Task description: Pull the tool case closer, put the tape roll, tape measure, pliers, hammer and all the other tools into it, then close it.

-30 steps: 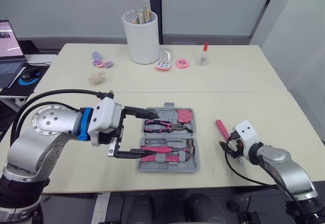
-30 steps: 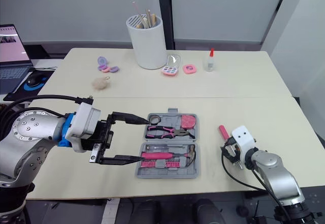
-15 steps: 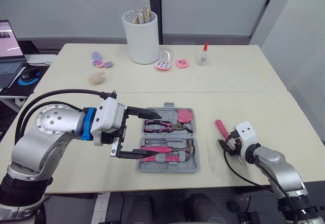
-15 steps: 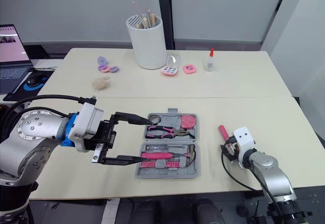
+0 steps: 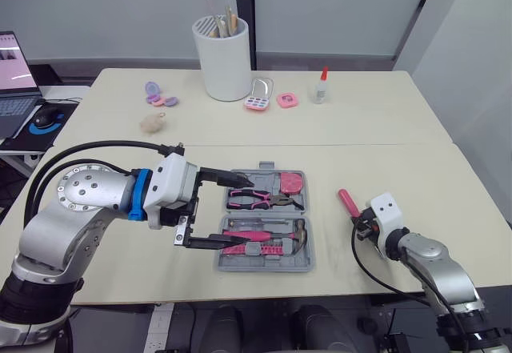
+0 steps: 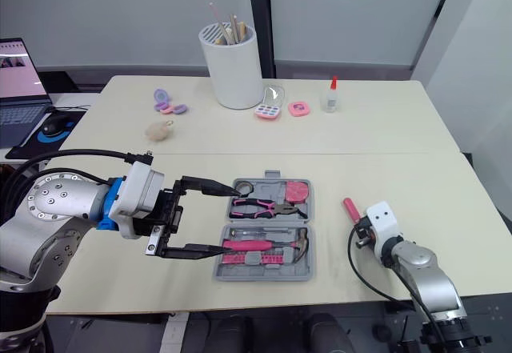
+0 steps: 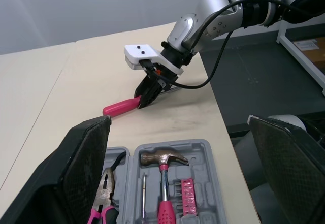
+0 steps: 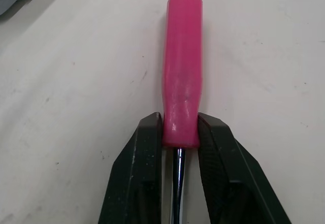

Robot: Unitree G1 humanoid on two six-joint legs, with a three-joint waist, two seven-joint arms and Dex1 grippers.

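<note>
The grey tool case (image 5: 263, 266) lies open on the near table, holding pink pliers (image 5: 250, 199), a hammer (image 5: 264, 234), a pink tape measure (image 5: 290, 182) and a row of small pink tools. My left gripper (image 5: 238, 212) is open, its two long fingers reaching over the case's left side, one along the far half and one along the near half. Right of the case, a pink-handled screwdriver (image 5: 346, 201) lies on the table. My right gripper (image 8: 179, 127) is shut on the handle's near end, with its fingers (image 8: 144, 158) pressed against both sides and the metal shaft running back between them.
On the far table stand a white cup of brushes (image 5: 223, 57), a glue bottle (image 5: 322, 86), pink compacts (image 5: 258, 103), purple discs (image 5: 157, 94) and a fluffy ball (image 5: 152, 122). A laptop (image 5: 14, 73) sits far left. The table's right edge runs close to my right arm.
My right gripper has shut on the screwdriver's pink handle. The left gripper held still and stays open.
</note>
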